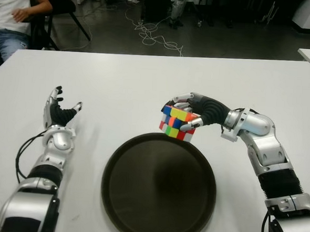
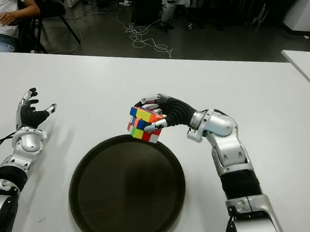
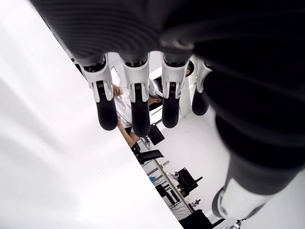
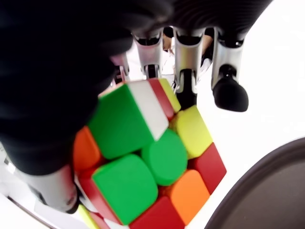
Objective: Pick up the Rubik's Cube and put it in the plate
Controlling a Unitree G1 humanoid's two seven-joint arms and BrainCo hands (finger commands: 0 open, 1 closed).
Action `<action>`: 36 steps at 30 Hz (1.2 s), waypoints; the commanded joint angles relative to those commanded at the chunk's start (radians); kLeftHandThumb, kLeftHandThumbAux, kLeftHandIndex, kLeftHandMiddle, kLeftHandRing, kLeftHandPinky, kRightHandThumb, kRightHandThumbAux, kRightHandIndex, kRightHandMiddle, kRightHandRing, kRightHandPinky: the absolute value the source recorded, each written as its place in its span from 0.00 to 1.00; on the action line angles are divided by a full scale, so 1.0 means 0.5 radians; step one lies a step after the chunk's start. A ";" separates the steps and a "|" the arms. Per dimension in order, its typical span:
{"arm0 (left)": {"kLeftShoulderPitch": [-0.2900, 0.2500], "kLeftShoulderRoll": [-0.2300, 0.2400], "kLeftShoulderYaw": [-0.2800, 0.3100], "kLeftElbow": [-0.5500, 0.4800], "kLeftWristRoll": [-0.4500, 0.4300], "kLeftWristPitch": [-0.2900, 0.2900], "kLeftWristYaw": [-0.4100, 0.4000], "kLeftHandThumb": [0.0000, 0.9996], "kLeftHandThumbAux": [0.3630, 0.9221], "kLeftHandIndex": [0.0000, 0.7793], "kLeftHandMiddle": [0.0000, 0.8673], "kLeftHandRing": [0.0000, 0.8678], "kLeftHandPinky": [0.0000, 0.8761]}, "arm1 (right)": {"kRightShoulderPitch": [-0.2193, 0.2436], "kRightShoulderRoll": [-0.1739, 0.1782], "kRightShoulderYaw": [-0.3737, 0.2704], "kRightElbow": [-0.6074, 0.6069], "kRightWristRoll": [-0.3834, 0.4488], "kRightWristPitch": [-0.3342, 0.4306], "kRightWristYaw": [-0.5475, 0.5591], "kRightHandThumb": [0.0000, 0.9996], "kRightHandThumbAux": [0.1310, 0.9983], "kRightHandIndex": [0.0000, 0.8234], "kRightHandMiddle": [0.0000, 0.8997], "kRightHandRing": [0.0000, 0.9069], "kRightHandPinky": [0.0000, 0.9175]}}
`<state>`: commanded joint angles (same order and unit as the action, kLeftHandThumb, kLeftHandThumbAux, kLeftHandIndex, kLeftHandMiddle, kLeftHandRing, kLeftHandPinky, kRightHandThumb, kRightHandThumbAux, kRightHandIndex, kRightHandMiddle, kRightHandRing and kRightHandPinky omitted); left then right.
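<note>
We find the right hand (image 1: 194, 114) closed around the cube (image 1: 178, 123), held above the far rim of the plate (image 1: 138, 209). Pickup done; placing remains. The left hand (image 1: 60, 113) shows open, empty, left of the plate.

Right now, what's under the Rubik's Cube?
The Rubik's Cube, gripped by the right hand, shows over the plate's far rim and white table. Whether it touches the rim can't be seen.
</note>
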<state>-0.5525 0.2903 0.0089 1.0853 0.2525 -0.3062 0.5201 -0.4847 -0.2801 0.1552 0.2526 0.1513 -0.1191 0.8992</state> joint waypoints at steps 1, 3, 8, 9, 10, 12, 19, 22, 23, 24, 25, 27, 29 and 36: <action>0.001 0.000 -0.001 -0.001 0.000 -0.001 0.000 0.32 0.71 0.14 0.20 0.21 0.24 | 0.001 0.000 0.000 0.000 0.000 -0.008 0.005 0.68 0.69 0.53 0.88 0.89 0.87; 0.005 -0.001 0.001 -0.007 -0.004 -0.005 -0.008 0.32 0.71 0.14 0.19 0.20 0.24 | -0.002 -0.003 0.012 -0.003 0.001 -0.016 0.032 0.68 0.69 0.53 0.88 0.89 0.87; 0.013 -0.007 0.001 -0.024 -0.007 0.003 -0.010 0.28 0.70 0.14 0.19 0.19 0.23 | -0.011 -0.017 0.052 -0.033 -0.013 -0.033 0.096 0.68 0.69 0.53 0.88 0.90 0.87; 0.013 -0.006 0.001 -0.025 -0.006 0.008 -0.010 0.28 0.70 0.14 0.19 0.19 0.23 | -0.013 -0.018 0.058 -0.039 -0.014 -0.033 0.104 0.68 0.69 0.53 0.88 0.90 0.87; 0.011 -0.006 0.001 -0.024 -0.006 0.013 -0.009 0.27 0.70 0.13 0.19 0.19 0.22 | -0.017 -0.021 0.068 -0.043 -0.021 -0.040 0.114 0.68 0.69 0.53 0.89 0.90 0.87; 0.009 -0.006 0.001 -0.023 -0.005 0.020 -0.008 0.27 0.70 0.13 0.19 0.19 0.21 | -0.023 -0.025 0.080 -0.048 -0.029 -0.049 0.125 0.68 0.69 0.53 0.89 0.90 0.87; 0.004 -0.001 -0.002 -0.014 0.001 0.009 -0.004 0.32 0.71 0.14 0.20 0.20 0.23 | -0.039 -0.031 0.155 0.020 -0.204 -0.212 0.040 0.07 0.69 0.83 0.91 0.93 0.90; 0.005 0.001 -0.003 -0.013 0.001 0.003 -0.009 0.32 0.71 0.14 0.20 0.20 0.24 | -0.033 0.016 0.185 0.117 -0.261 -0.281 -0.034 0.02 0.70 0.85 0.90 0.92 0.90; 0.005 0.001 -0.003 -0.013 0.001 0.002 -0.009 0.32 0.71 0.14 0.20 0.20 0.24 | -0.034 0.025 0.191 0.140 -0.270 -0.296 -0.049 0.01 0.71 0.85 0.90 0.92 0.90; 0.006 0.002 -0.005 -0.014 0.004 -0.001 -0.007 0.32 0.71 0.14 0.20 0.20 0.24 | -0.036 0.038 0.196 0.152 -0.275 -0.297 -0.066 0.01 0.71 0.85 0.90 0.92 0.90; 0.007 0.002 -0.007 -0.015 0.007 -0.003 -0.003 0.32 0.72 0.14 0.20 0.21 0.25 | -0.051 0.078 0.211 0.204 -0.299 -0.308 -0.108 0.01 0.72 0.85 0.90 0.92 0.90; 0.009 0.002 -0.011 -0.018 0.011 -0.002 0.001 0.32 0.72 0.15 0.20 0.21 0.24 | -0.068 0.126 0.227 0.266 -0.332 -0.328 -0.173 0.00 0.72 0.85 0.90 0.92 0.90; 0.009 0.001 -0.011 -0.022 0.012 0.003 0.002 0.31 0.72 0.14 0.20 0.21 0.24 | -0.067 0.138 0.229 0.284 -0.356 -0.355 -0.221 0.00 0.71 0.84 0.90 0.92 0.90; 0.014 -0.009 0.006 -0.034 -0.008 0.010 -0.012 0.29 0.73 0.14 0.20 0.21 0.25 | -0.049 0.150 0.262 0.338 -0.565 -0.563 -0.470 0.00 0.67 0.75 0.90 0.92 0.91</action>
<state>-0.5457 0.2857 0.0121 1.0682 0.2483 -0.3011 0.5142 -0.5093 -0.2051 0.2861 0.4218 -0.1311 -0.4004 0.6643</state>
